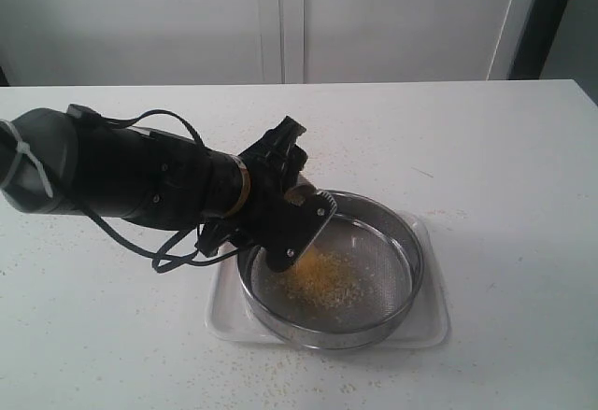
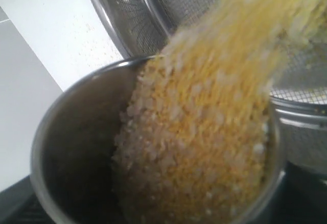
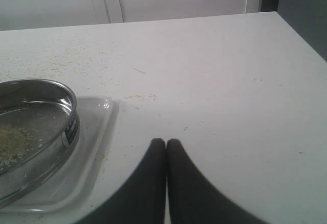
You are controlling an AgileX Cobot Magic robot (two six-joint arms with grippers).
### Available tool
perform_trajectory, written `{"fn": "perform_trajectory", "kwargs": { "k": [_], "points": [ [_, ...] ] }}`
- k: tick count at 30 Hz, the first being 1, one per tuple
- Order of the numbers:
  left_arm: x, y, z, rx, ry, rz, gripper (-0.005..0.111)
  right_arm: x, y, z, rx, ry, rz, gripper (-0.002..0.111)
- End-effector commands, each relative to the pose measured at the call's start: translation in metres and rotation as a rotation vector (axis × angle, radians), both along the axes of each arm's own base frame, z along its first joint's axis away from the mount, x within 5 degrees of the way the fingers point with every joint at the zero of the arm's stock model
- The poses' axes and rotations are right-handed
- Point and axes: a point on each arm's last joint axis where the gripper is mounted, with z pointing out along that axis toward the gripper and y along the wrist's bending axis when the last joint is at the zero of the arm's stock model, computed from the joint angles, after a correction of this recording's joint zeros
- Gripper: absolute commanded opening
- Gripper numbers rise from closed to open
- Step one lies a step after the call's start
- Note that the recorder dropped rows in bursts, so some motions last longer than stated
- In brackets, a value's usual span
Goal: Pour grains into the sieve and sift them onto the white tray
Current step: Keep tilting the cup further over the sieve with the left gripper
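Note:
My left gripper (image 1: 295, 240) hangs over the far-left rim of the sieve (image 1: 408, 242) and holds a small steel cup (image 2: 51, 132) tipped towards it. In the left wrist view, yellow and whitish grains (image 2: 204, 147) stream out of the cup over its lip into the sieve (image 2: 127, 15). A yellow heap of grains (image 1: 322, 281) lies on the mesh. The sieve sits on the white tray (image 1: 435, 321). My right gripper (image 3: 166, 143) is shut and empty, low over the table to the right of the tray (image 3: 97, 127) and the sieve (image 3: 53, 89).
Loose grains are scattered on the white table (image 1: 505, 158) around the tray, and more lie behind it (image 3: 138, 97). A white wall with panel seams rises behind the table's far edge. The left arm's black body and its cables stretch across the left half of the table.

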Motion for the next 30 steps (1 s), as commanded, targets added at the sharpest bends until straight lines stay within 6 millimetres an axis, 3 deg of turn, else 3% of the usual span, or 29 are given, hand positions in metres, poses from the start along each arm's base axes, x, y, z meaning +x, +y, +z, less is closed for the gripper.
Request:
{"fn": "perform_trajectory", "kwargs": {
  "k": [1, 30],
  "points": [
    [0.001, 0.002, 0.006, 0.021, -0.029, 0.021, 0.0, 0.0, 0.0, -0.001, -0.001, -0.007, -0.006, 0.0],
    [-0.007, -0.009, 0.013, -0.013, -0.039, 0.106, 0.0, 0.0, 0.0, -0.001, -0.001, -0.007, -0.006, 0.0]
  ]
}}
